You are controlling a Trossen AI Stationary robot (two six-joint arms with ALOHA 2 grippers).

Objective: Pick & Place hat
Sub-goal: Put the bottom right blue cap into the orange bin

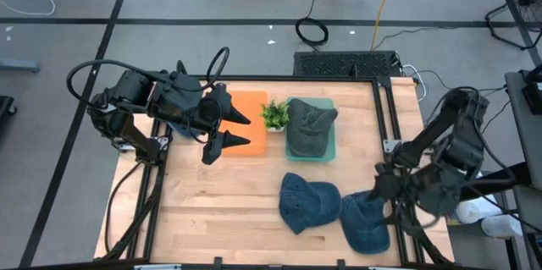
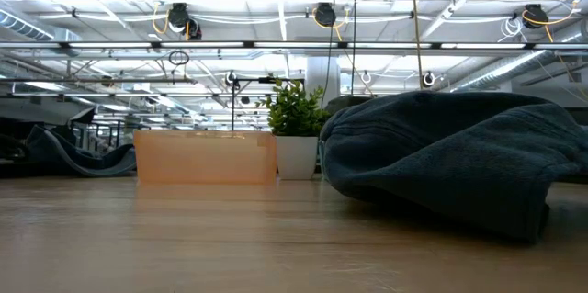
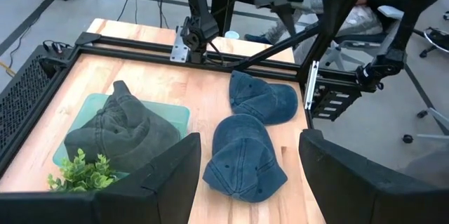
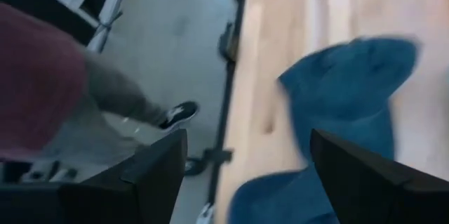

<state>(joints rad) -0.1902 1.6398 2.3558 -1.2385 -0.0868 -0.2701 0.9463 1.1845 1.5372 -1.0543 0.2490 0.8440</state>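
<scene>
**Four hats on the worktop, both arms unloaded**

High view. The left gripper (image 1: 230, 130), centre-left of the frame, hangs over the orange tray (image 1: 251, 109) with its jaws released and nothing between them. A small potted plant (image 1: 275, 116) stands between that tray and the green tray (image 1: 329, 143), which carries a grey-green hat (image 1: 308, 128). Three blue hats lie on the bare worktop (image 1: 212, 202): one under the left arm, one at lower centre (image 1: 307, 202), one at lower right (image 1: 366, 221). The right gripper (image 4: 245, 175) hovers at that lower-right hat, jaws released, holding nothing.
</scene>
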